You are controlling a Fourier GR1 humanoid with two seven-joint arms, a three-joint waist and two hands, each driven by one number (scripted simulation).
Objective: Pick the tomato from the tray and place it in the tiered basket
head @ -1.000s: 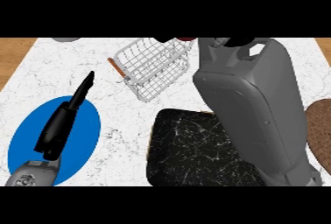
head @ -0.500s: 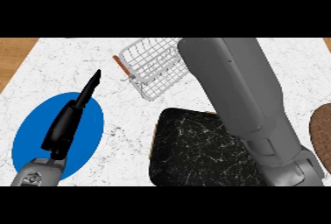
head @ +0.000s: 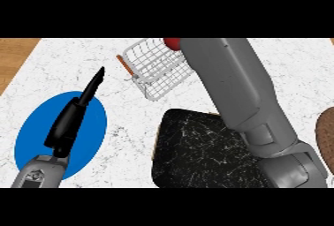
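Reaching toward twelve o'clock, the right forearm (head: 251,106) crosses the black marble-patterned tray (head: 195,154) and runs up past the top edge of the scene, so the right hand itself is out of sight and I cannot tell how its fingers stand. A small red patch, the tomato (head: 172,43), shows at the arm's upper left edge, right at the top rim of the white wire tiered basket (head: 157,68); whether it sits inside or is held above cannot be told. The basket lies at about eleven o'clock from the tray, on the white speckled table (head: 287,66). At eight o'clock the left hand (head: 75,112) rests over a blue plate (head: 39,132), fingers straight and relaxed, holding nothing. A brown object (head: 326,132) peeks in at three o'clock.
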